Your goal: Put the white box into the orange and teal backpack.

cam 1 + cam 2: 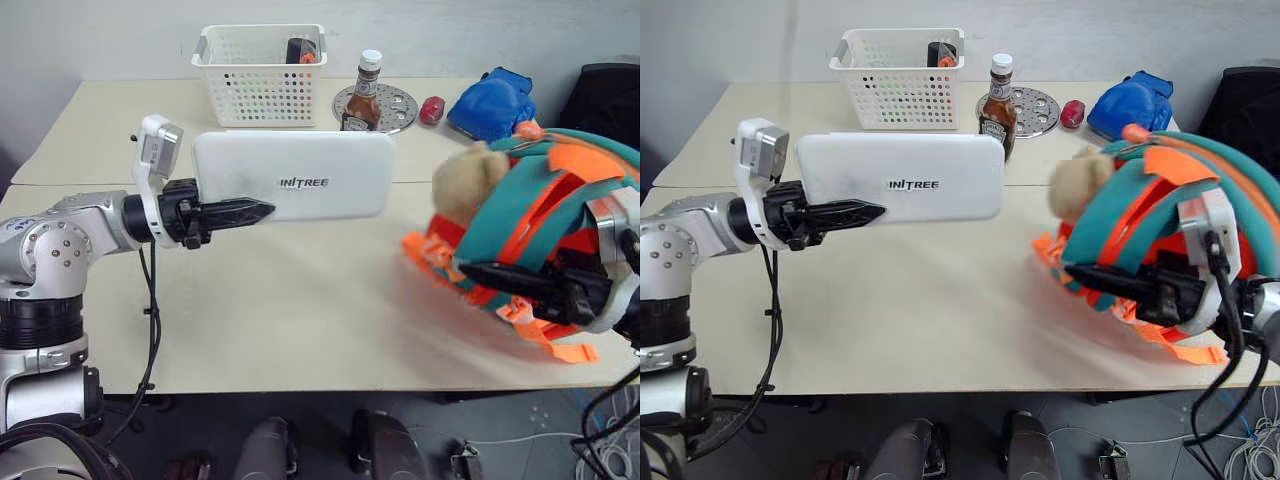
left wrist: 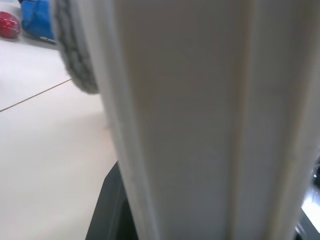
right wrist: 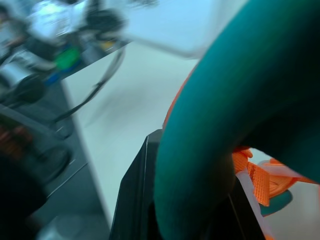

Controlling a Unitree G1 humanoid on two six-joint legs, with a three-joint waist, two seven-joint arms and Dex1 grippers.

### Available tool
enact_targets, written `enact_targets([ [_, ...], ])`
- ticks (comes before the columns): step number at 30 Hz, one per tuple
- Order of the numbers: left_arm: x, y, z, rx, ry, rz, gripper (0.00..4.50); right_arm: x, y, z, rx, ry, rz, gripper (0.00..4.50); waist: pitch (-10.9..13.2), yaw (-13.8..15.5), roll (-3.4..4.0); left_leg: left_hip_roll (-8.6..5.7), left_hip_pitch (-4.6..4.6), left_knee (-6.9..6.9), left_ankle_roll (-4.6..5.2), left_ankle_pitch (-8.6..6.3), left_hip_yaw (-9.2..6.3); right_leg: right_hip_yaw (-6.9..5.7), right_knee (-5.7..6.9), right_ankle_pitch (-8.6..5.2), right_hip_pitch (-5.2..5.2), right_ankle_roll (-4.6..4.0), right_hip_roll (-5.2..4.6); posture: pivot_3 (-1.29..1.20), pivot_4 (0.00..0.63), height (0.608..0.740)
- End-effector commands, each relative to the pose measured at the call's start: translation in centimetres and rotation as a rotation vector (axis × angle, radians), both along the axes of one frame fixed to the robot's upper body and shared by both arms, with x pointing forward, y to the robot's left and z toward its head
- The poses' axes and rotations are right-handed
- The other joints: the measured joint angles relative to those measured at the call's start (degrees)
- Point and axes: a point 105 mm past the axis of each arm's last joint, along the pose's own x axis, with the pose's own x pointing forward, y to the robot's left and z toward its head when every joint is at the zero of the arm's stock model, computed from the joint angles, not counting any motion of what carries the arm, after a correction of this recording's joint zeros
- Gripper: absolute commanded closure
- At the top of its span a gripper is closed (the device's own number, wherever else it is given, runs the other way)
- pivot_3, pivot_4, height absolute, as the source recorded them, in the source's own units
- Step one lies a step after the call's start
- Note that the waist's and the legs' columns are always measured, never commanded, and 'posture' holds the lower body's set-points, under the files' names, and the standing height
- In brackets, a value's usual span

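Left eye view | left gripper point(image 1: 262, 211) jaws clamping white box point(image 1: 295, 175) above desk point(image 1: 280, 310) | right gripper point(image 1: 470, 270) jaws gripping orange and teal backpack point(image 1: 545, 215) trim

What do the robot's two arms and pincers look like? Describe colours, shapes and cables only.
The left arm is silver-grey metal with rounded joints and a loose black cable hanging below it. A white camera block sits on its wrist. The left pincer has two black tapering fingers. The right pincer is also black, with black cables trailing from its white wrist block.
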Motion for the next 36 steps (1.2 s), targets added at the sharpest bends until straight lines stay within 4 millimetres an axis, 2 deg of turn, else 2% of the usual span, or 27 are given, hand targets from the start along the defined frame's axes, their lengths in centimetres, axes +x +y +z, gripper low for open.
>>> enact_targets([
  [1,-0.4,0.3,1.9,0.004,-0.086,-0.016,3.07,-3.0,1.8,0.6,-0.058,-0.023,0.229,4.44,0.04,0.14,-0.06,-0.01,-0.04,-0.02,0.01,0.00,0.00,-0.02,-0.05,0.00,-0.02,0.01,0.00,0.00,0.150,0.740],
  [7,-1.0,1.6,2.6,0.030,-0.112,-0.005,3.07,-5.9,2.1,0.3,-0.144,0.007,0.440,4.44,0.09,0.42,-0.18,-0.02,-0.09,-0.31,0.00,0.00,0.00,-0.20,-0.18,0.02,-0.01,0.04,0.05,0.00,0.150,0.740],
  [11,-2.2,2.4,3.0,0.051,-0.120,-0.038,3.07,-5.7,1.7,0.0,-0.162,0.009,0.440,4.44,0.16,0.65,-0.30,-0.06,-0.14,-0.32,0.01,-0.01,0.00,-0.33,-0.25,0.01,-0.01,0.05,0.13,0.00,0.150,0.740],
  [15,-3.4,2.1,2.6,0.081,-0.132,-0.093,3.07,-5.0,1.4,-0.8,-0.172,0.010,0.412,4.44,0.18,0.96,-0.32,-0.12,-0.11,-0.27,0.05,0.02,0.00,-0.32,-0.21,0.02,0.01,0.07,0.08,0.00,0.150,0.740],
  [21,-2.5,0.6,1.6,0.120,-0.182,-0.107,3.07,-5.0,1.1,-1.7,-0.182,0.034,0.414,4.44,0.18,1.61,-0.34,-0.15,-0.09,-0.22,0.02,0.04,-0.12,-0.30,-0.27,0.02,0.03,0.06,-0.02,0.00,0.150,0.740],
  [32,-0.3,-1.0,2.4,0.150,-0.273,-0.144,3.07,-5.3,1.0,-2.2,-0.189,0.042,0.419,4.44,0.19,1.36,-0.36,-0.19,-0.05,-0.05,0.07,0.07,-0.05,-0.30,-0.10,0.04,0.05,0.09,0.02,0.00,0.150,0.740],
  [36,-0.6,-1.1,2.5,0.148,-0.268,-0.187,3.07,-5.2,1.0,-2.2,-0.189,0.035,0.409,4.44,0.19,1.33,-0.36,-0.18,-0.08,0.11,0.08,0.06,-0.07,-0.31,-0.03,0.04,0.05,0.09,0.03,0.00,0.150,0.740],
])
